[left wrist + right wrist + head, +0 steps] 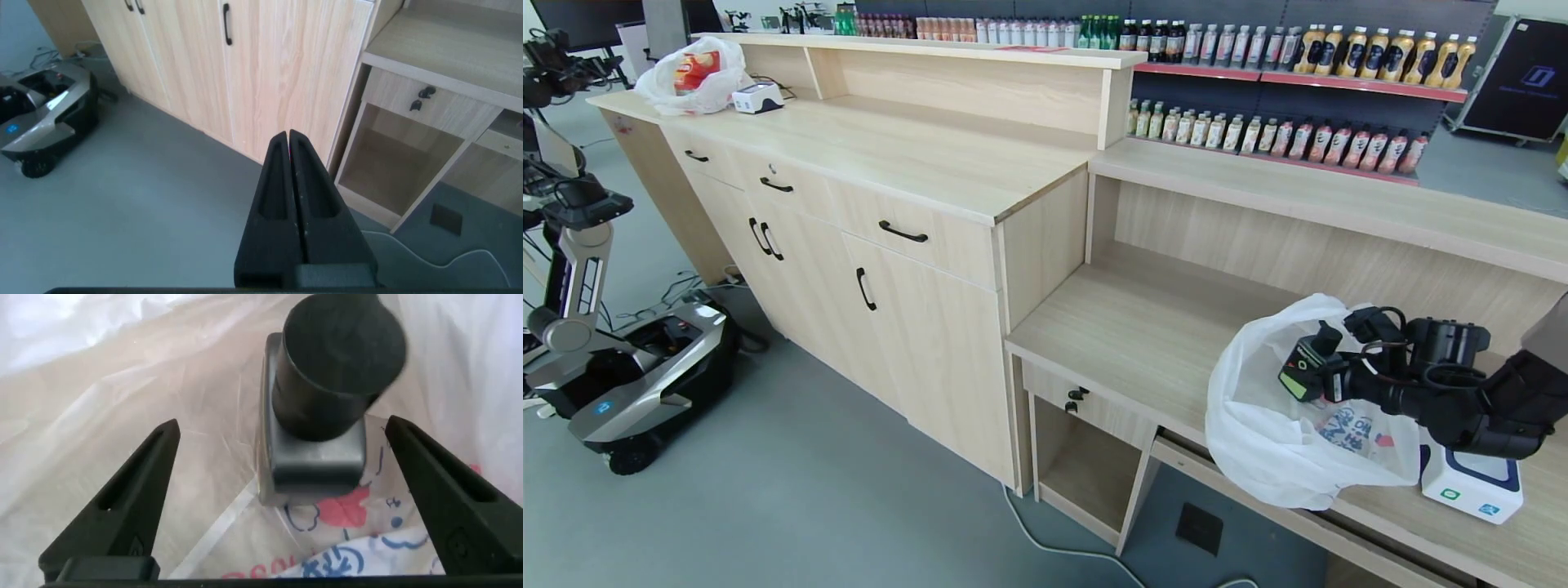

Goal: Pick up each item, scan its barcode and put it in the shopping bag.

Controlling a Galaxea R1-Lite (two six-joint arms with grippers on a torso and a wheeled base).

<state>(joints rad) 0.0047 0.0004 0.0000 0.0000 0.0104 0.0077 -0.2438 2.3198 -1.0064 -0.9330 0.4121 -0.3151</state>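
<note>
Beside the bag (1282, 445) on the desk (1127, 335) sits a white scanner (1474, 488). Inside the bag, a dark-capped item (327, 400) lies between the right gripper's (282, 429) spread fingers, ungripped. The left gripper (289, 140), well apart from the bag, is closed on nothing.

A grey floor (809, 474) runs under a long pale wood cabinet (931, 351) with black handles (903, 233) on its drawers and doors. Beside it is a lower wooden surface (1127, 327) with an open cubby (1086, 465) below. Behind, 2 red-edged shelves (1364, 85) carry rows of bottles (1339, 49). A black case (1523, 82) stands near them.
</note>
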